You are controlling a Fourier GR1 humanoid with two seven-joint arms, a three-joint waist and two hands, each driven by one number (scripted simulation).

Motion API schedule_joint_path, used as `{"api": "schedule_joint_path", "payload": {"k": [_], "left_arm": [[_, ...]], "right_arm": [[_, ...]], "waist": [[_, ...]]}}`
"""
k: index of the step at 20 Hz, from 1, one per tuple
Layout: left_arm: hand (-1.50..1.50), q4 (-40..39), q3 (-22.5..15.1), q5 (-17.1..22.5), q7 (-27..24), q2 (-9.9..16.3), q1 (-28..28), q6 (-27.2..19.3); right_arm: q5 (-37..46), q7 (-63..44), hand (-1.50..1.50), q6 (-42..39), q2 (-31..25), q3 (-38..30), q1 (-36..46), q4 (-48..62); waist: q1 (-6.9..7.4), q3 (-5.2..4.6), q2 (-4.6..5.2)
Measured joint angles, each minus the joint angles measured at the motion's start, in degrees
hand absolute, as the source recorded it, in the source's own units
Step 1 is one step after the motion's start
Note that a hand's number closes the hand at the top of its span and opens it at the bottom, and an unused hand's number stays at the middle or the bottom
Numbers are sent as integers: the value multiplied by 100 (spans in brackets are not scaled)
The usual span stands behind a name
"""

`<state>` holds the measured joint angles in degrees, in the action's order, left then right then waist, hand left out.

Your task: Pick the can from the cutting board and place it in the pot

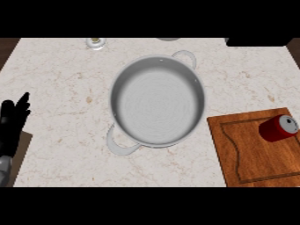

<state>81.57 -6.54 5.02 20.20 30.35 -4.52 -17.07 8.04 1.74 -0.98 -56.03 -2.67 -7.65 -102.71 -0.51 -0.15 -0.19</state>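
1. Here, the counter [61, 88] is a pale marbled stone top that fills most of the head view, with dark wood showing past its left and right edges.
2. The pot [157, 102] sits near the middle of the counter. It is a wide, shallow steel vessel with a loop handle at its upper right and another at its lower left. Its inside shows only bare metal with faint rings.
3. The cutting board [256, 154] lies at the lower right, just beside the pot but not touching it. It is reddish-brown wood with a groove running round inside its edge, and it sits slightly turned against the counter's edge.
4. The can [279, 128] is on the cutting board, near the board's upper right corner. It is red with a silver end, and it stands upright, the silver end facing up.
5. The left hand [8, 127] shows at the left edge, over the counter's border, well apart from the pot and the can. Its black fingers are straight and held close together, pointing up, and they hold nothing.
6. The right hand does not show.
7. A small glass jar [96, 42] stands at the counter's far edge, above and to the left of the pot.
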Motion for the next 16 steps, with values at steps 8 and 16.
{"api": "schedule_joint_path", "payload": {"k": [8,16], "left_arm": [[0,-4,86,-58,114,-25,-99,112],[0,29,212,-310,179,-269,-97,210]], "right_arm": [[-158,-1373,-150,-1452,-702,274,-30,-605],[305,-2019,-150,-2103,-186,376,389,-394]], "waist": [[33,5,13],[61,13,18]]}}
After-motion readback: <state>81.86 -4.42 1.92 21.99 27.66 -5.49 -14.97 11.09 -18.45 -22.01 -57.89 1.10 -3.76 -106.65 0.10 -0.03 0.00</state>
